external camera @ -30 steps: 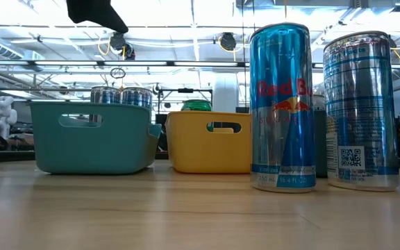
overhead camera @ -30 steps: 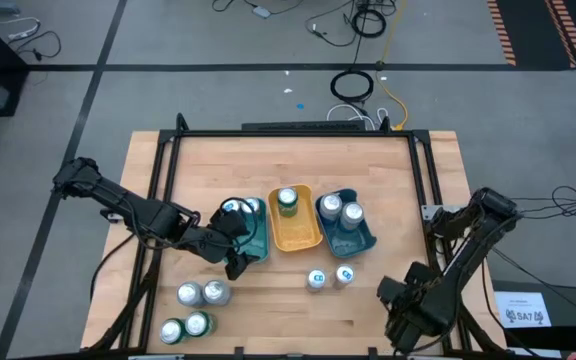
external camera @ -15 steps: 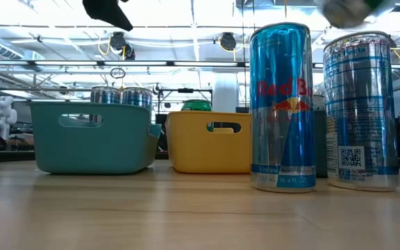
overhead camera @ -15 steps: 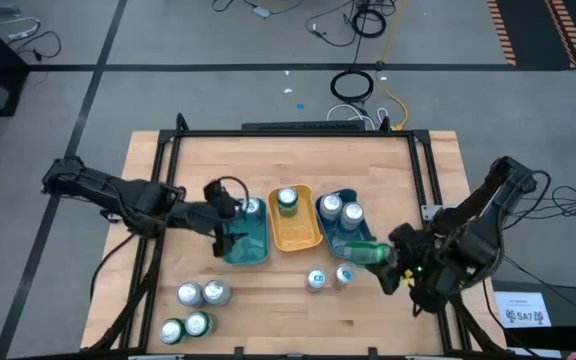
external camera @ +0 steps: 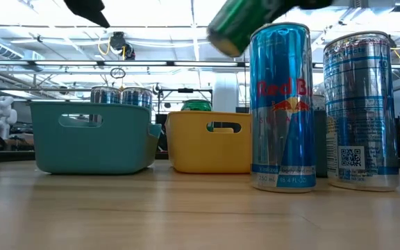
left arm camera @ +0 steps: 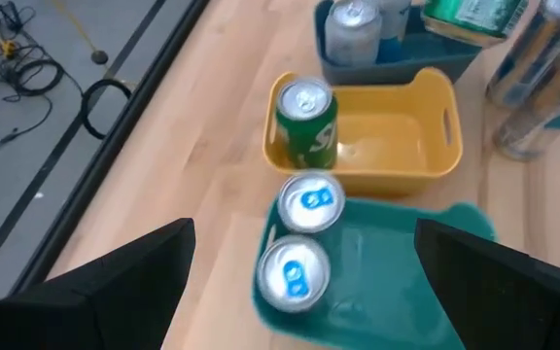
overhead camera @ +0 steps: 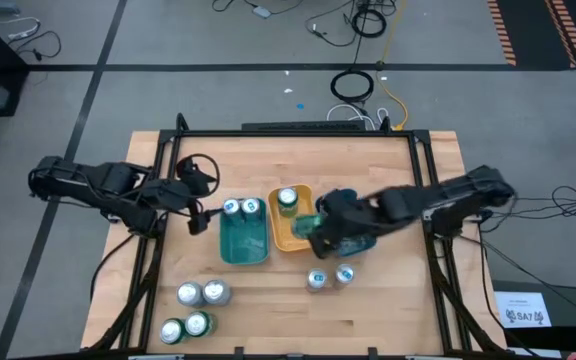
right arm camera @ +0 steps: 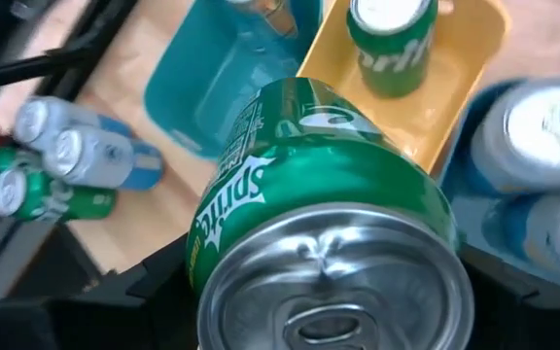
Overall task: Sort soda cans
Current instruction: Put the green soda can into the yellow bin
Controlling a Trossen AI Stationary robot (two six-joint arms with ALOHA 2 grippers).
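Soda cans are spread over a wooden table [overhead camera: 388, 160], the largest thing in view, with three trays side by side at its middle. The teal tray [overhead camera: 243, 240] holds two silver-blue cans [overhead camera: 241, 207] at its far end; the yellow tray [overhead camera: 293, 232] holds one upright green can [overhead camera: 287, 200]; the blue tray [overhead camera: 366, 243] is now largely covered by the right arm, where half a second ago its two cans showed plainly. The right arm has swung in from the table's right edge. The right gripper [overhead camera: 320, 228], fingers clamped on a green Sprite can [right arm camera: 324, 224], now hangs above the boundary of the yellow and blue trays, the can tilted and well off the table in the low view. The left gripper [overhead camera: 196, 218] has drawn back from over the teal tray to a spot just left of it, its fingers [left arm camera: 115, 282] spread wide and empty. Two blue cans [overhead camera: 330, 277] stand on the wood in front of the trays, unchanged, and four more cans [overhead camera: 194, 308] remain near the front left corner.
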